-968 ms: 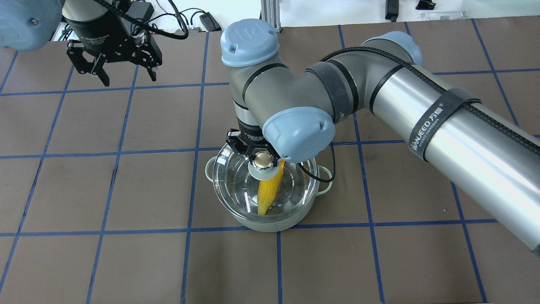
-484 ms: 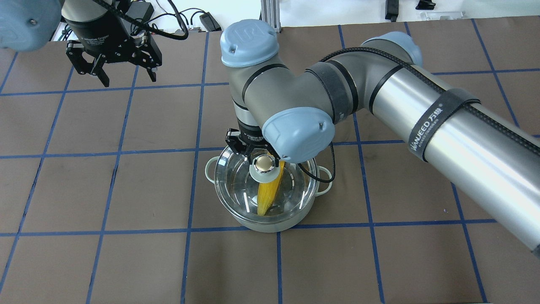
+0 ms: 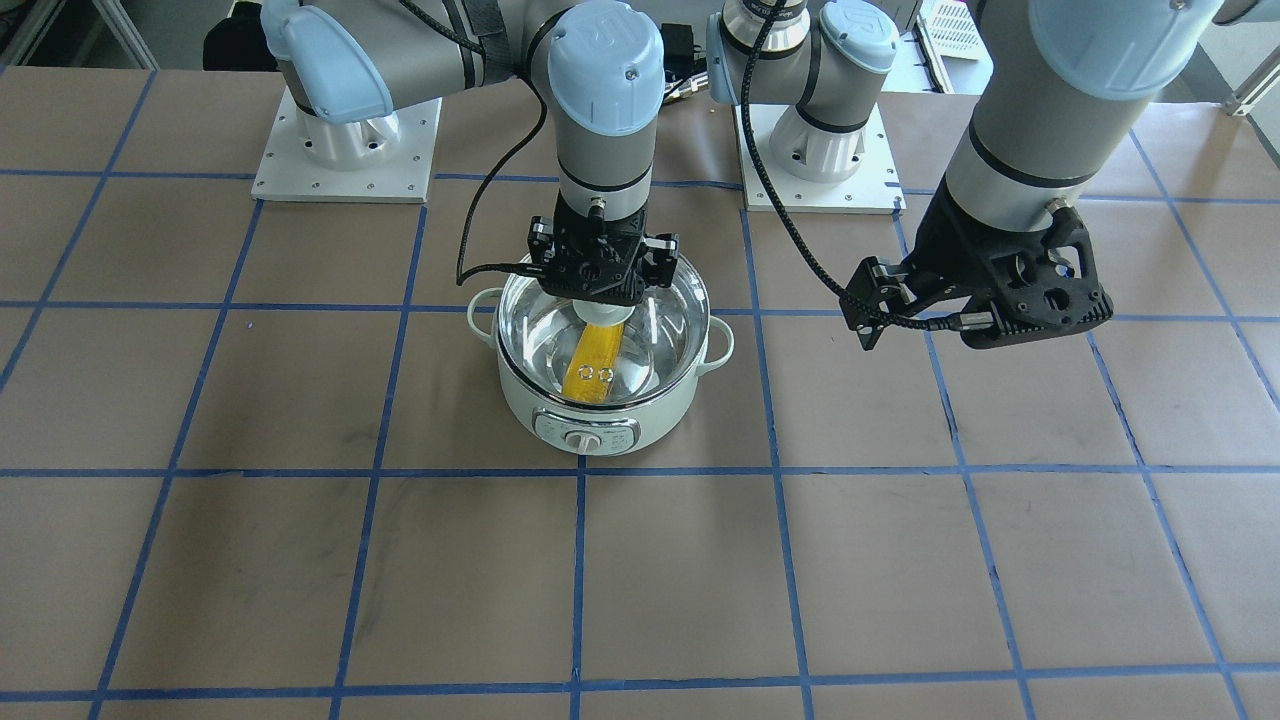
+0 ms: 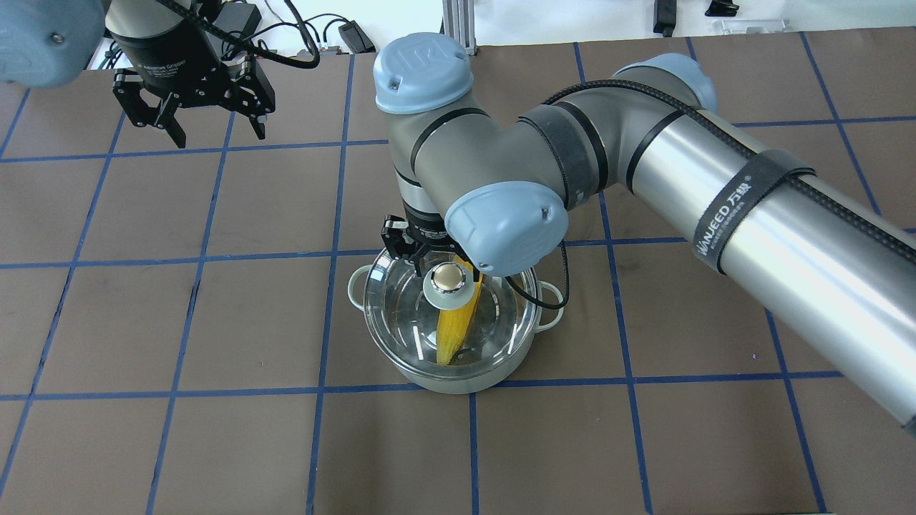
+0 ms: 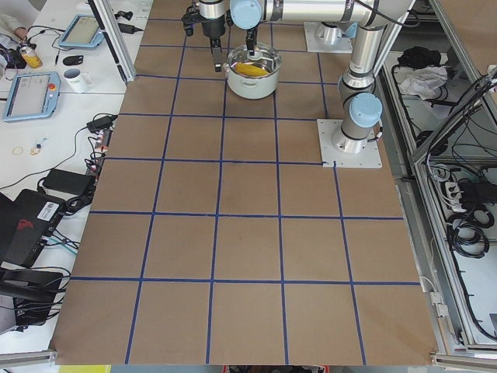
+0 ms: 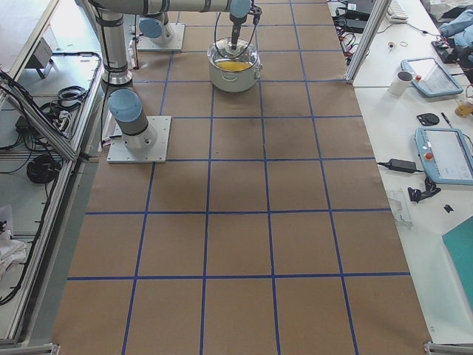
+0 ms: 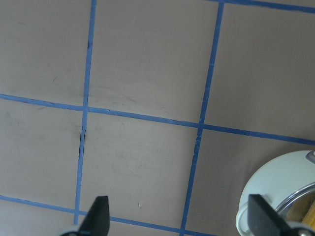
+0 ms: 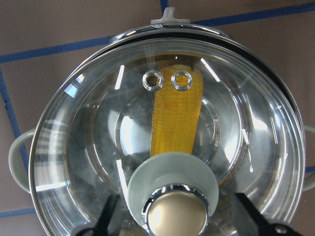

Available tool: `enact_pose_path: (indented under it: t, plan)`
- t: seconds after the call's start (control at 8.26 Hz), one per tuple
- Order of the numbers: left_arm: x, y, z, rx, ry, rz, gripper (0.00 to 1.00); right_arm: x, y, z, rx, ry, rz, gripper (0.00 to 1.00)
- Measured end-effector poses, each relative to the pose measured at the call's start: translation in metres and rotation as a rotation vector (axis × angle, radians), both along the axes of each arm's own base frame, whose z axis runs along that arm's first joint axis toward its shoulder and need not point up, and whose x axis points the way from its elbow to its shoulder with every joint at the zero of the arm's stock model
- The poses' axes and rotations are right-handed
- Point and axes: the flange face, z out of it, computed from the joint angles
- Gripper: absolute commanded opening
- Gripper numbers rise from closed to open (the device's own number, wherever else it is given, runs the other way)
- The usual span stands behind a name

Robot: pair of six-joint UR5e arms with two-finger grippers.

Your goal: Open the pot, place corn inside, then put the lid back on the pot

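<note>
The mint-green pot (image 4: pixel 444 383) stands mid-table, its dial facing the front view (image 3: pixel 588 437). The yellow corn (image 4: pixel 452 332) lies inside it, seen through the glass lid (image 4: pixel 401 315), which sits on the pot's rim. My right gripper (image 4: pixel 431 262) hovers just over the lid's knob (image 4: pixel 449 277). In the right wrist view the right gripper (image 8: pixel 174 223) is open, with its fingers (image 8: pixel 109 216) standing clear on either side of the knob. My left gripper (image 4: pixel 218 136) is open and empty, high over the table's far left. The pot's edge shows in the left wrist view (image 7: pixel 275 187).
Brown paper with a blue tape grid covers the table (image 4: pixel 215 443). The right arm's elbow and forearm (image 4: pixel 715 200) span the right half above the table. Cables and small devices (image 4: pixel 343 32) lie beyond the far edge.
The lid has shifted slightly right and settled on the pot's rim. The right gripper's fingers have drawn off the knob, which now shows more fully. The left arm has barely moved.
</note>
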Motion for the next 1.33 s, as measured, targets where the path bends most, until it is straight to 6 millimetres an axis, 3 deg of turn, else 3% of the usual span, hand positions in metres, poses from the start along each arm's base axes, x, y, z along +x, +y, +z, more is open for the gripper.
enact_pose_path:
  t: [0.24, 0.61, 1.09, 1.33]
  plan:
    - [-0.0001, -0.0001, -0.0006, 0.001, 0.001, 0.000, 1.00, -0.0007, 0.0001, 0.0018, -0.003, -0.001, -0.001, 0.81]
    - [0.0000, -0.0011, -0.0019, 0.001, 0.000, 0.001, 1.00, -0.0003, 0.0002, 0.0006, 0.002, -0.003, -0.005, 0.63]
    - [0.0000, -0.0022, -0.0032, 0.000, 0.001, 0.001, 1.00, 0.0010, 0.0005, -0.0035, 0.014, -0.003, -0.005, 0.62]
    - [-0.0001, -0.0026, -0.0035, 0.000, 0.001, 0.000, 1.00, 0.0003, 0.0020, -0.0074, 0.021, 0.001, -0.005, 0.53]
